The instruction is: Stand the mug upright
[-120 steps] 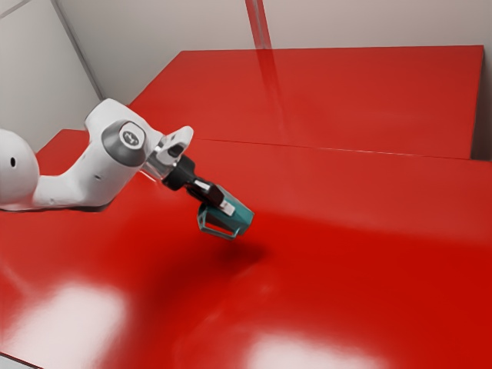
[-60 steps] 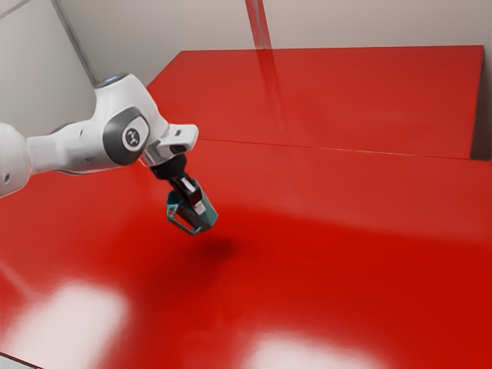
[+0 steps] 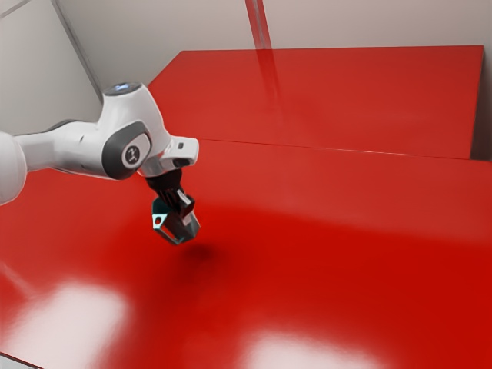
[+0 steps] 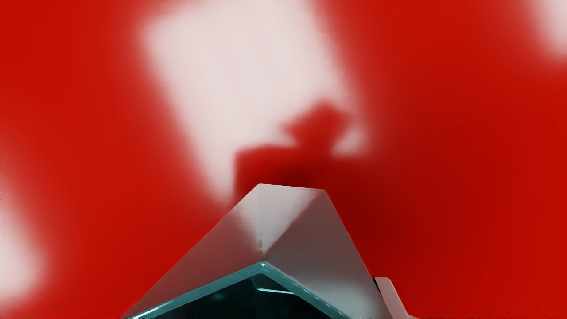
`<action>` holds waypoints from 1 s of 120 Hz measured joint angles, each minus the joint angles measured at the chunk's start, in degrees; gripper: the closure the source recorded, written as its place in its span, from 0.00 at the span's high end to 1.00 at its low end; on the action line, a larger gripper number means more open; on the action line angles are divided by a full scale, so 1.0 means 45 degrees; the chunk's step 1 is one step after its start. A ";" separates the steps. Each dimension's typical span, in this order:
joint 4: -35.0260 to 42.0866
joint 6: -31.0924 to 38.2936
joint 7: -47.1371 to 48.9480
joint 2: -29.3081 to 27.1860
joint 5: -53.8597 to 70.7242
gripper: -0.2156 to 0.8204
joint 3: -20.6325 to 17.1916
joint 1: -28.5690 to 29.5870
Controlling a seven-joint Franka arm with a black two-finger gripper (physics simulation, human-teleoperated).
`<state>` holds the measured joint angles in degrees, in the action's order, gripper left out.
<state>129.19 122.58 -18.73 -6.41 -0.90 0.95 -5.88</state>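
I count one mug in my one gripper, in the air over the nearer red table section, between its far seam and near edge, and two red table sections altogether, the other being the farther red table section.

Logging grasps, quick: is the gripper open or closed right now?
Gripper: closed on the mug, holding it tilted above the table.

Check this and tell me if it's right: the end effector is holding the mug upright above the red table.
Not upright: the exterior view shows the mug tilted. The rest stands: the end effector is holding it above the red table.
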 joint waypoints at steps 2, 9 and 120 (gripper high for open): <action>0.0041 0.0003 0.0097 -0.0016 0.0068 0.06 -0.0030 0.0009; 0.0145 0.0011 0.0445 -0.0058 0.0346 0.06 -0.0218 0.0125; 0.0635 0.1569 0.4486 0.1318 0.2133 0.06 -0.0488 0.0156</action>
<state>132.05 129.64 1.46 -0.47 8.69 -1.24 -5.18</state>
